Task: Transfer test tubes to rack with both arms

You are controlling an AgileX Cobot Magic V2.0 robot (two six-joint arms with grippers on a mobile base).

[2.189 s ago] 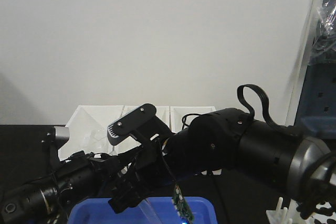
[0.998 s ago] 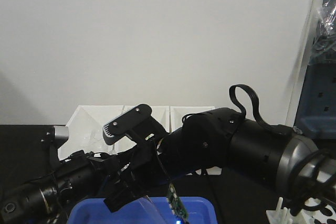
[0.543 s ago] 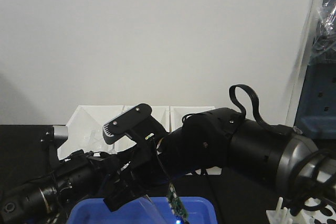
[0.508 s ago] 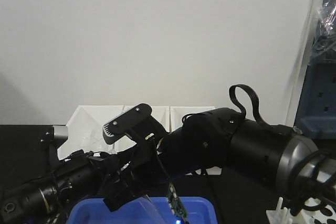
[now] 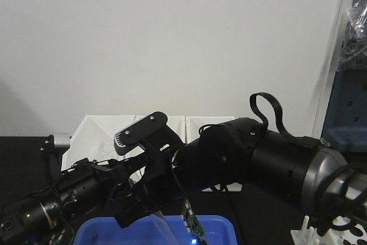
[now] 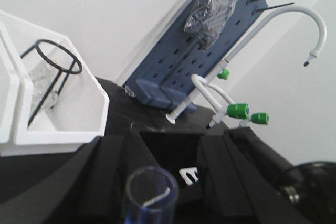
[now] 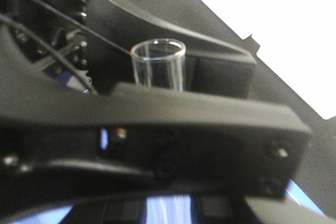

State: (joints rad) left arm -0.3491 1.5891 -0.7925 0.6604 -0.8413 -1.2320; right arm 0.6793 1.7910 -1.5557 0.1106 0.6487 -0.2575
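Observation:
A clear test tube (image 5: 162,226) hangs tilted over the blue tray (image 5: 223,228), where the two black arms cross. In the left wrist view its open mouth (image 6: 151,192) stands between my left gripper's (image 6: 173,140) fingers, which are spread wider than the tube, with a gap on the right side. In the right wrist view the tube (image 7: 158,64) rises behind the left gripper's black finger, and its lower part sits between my right gripper's (image 7: 168,211) closed fingers. My right gripper (image 5: 137,210) partly hides the left one in the front view. The white rack (image 5: 304,234) stands at the bottom right and also shows in the left wrist view (image 6: 189,174).
White bins (image 5: 92,130) stand behind the arms, one with clear glassware in a wire ring (image 6: 50,77). A blue pegboard (image 6: 210,61) and a white tap with green knobs (image 6: 239,111) lie to the right. A small circuit board (image 5: 192,219) hangs over the tray.
The right arm moved slightly left over the tray, then held still. In the last half second the left arm lifted and shifted slightly. The tube stays in the same place.

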